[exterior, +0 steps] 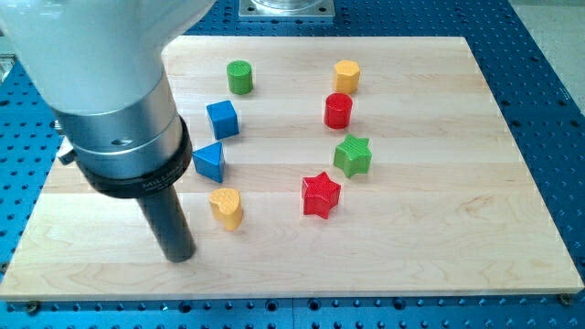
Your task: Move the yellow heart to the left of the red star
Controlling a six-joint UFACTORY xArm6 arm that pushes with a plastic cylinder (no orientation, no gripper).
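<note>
The yellow heart (226, 207) lies on the wooden board (439, 219), left of centre and toward the view's bottom. The red star (321, 195) lies to its right, with a clear gap between them. My tip (180, 256) rests on the board just left of and below the yellow heart, a short gap away, not touching it. The arm's wide grey body above the rod hides the board's upper left part.
A blue triangle (210, 162) sits just above the heart, with a blue cube (222, 119) above that. A green cylinder (239, 77), a yellow hexagon block (346, 75), a red cylinder (338, 111) and a green star (352, 154) lie farther up and right.
</note>
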